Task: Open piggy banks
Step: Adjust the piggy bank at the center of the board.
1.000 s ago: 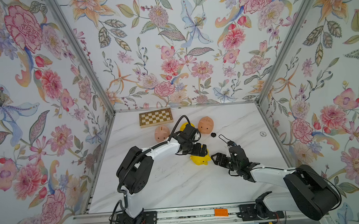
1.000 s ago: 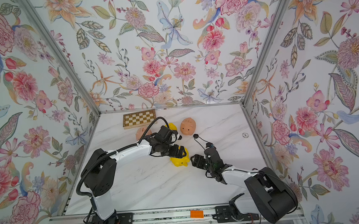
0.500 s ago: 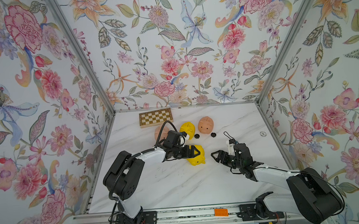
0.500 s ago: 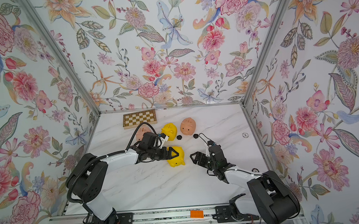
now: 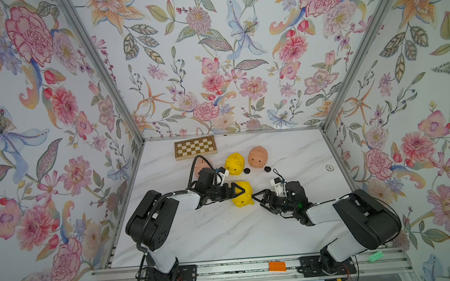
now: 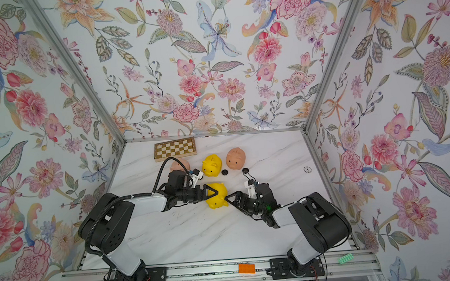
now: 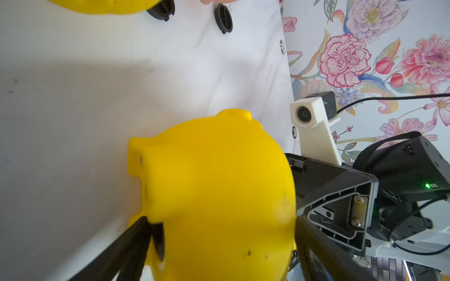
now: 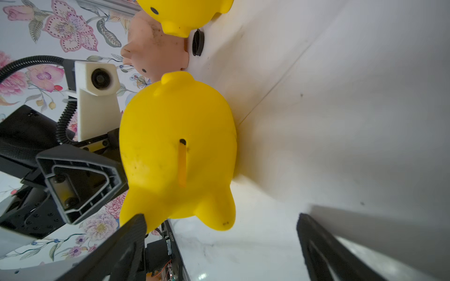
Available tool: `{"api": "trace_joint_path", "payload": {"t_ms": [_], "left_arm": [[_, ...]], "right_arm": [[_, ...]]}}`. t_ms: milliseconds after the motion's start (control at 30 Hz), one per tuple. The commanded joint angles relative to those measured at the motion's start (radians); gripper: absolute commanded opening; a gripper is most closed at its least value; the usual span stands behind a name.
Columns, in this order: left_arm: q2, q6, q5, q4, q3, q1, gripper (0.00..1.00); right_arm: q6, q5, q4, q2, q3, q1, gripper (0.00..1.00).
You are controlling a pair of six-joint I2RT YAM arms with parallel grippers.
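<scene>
A yellow piggy bank lies in the middle of the white table. My left gripper is shut on it, one finger on each side of its body. A dark round patch shows on the pig beside one finger. My right gripper stands open just right of this pig, facing its coin slot, with nothing between its fingers. Behind them stand a second yellow pig, a peach-pink pig and another pink one half hidden by my left arm.
Two loose black plugs lie on the table near the back pigs. A chessboard sits at the back left by the wall. A small round disc lies toward the right wall. Floral walls close three sides.
My left arm has drawn back toward its base and its jaws have closed in on the middle yellow pig. My right gripper's jaws have spread wider, and it has edged toward the pig.
</scene>
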Motion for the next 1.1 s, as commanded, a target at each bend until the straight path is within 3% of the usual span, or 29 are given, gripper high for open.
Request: {"api": "trace_joint_path", "payload": {"t_ms": [0, 267, 533, 867, 1067], "left_arm": [[0.011, -0.008, -0.026, -0.048, -0.034, 0.009, 0.93], [0.016, -0.014, -0.025, -0.028, -0.044, 0.011, 0.93], [0.019, -0.034, -0.024, 0.016, -0.057, 0.011, 0.92], [0.016, -0.039, -0.021, 0.039, -0.070, 0.011, 0.92], [0.017, -0.042, -0.014, 0.054, -0.077, 0.011, 0.92]], "right_arm": [[0.113, -0.014, 0.202, 0.032, -0.006, 0.017, 0.99], [0.238, -0.024, 0.375, 0.115, -0.011, 0.035, 0.99], [0.315, 0.007, 0.385, 0.167, -0.002, 0.094, 0.98], [0.344, 0.064, 0.396, 0.184, 0.006, 0.124, 0.83], [0.359, 0.065, 0.419, 0.212, 0.022, 0.125, 0.82]]}}
